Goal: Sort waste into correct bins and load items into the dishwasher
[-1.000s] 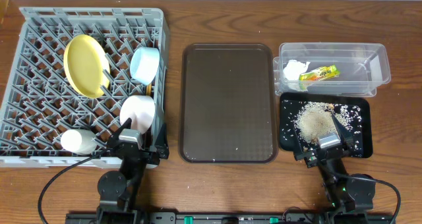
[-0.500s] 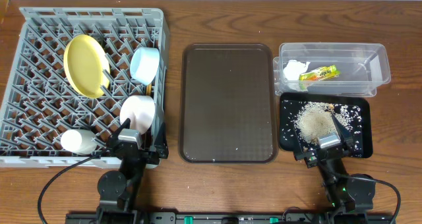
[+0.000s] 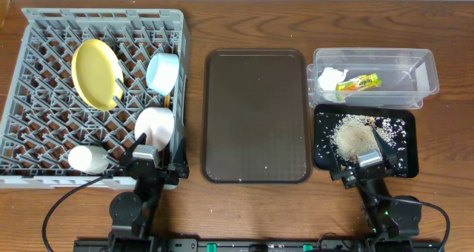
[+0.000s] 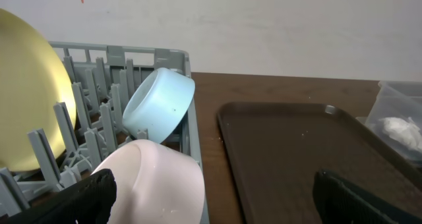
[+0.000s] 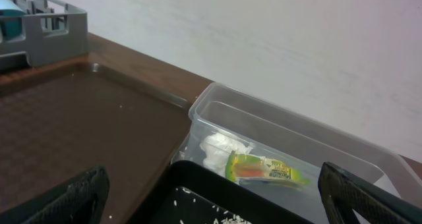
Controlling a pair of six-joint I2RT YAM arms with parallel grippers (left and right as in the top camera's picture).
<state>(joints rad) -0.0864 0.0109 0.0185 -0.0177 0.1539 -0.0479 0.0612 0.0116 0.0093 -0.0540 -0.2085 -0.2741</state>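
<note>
The grey dishwasher rack [image 3: 44,67] holds the yellow plate [image 3: 96,73], the light-blue bowl [image 3: 161,72], the white bowl [image 3: 154,126] and the white cup [image 3: 87,158]. The clear bin [image 3: 400,65] holds the white napkin [image 3: 329,78] and the snack wrapper [image 3: 359,82]. Rice crumbs [image 3: 354,137] lie in the black bin [image 3: 324,156]. My left gripper [image 3: 154,157] rests open at the rack's near right corner, the white bowl [image 4: 155,181] just ahead of its fingers. Over the black bin's near edge sits my right gripper [image 3: 364,160], open with nothing in it. The chopsticks do not show clearly.
The dark-brown serving tray [image 3: 255,115] lies between the rack and the bins, bare but for a few specks. Both arm bases stand at the table's front edge. Bare wooden tabletop [image 3: 444,133] lies right of the bins.
</note>
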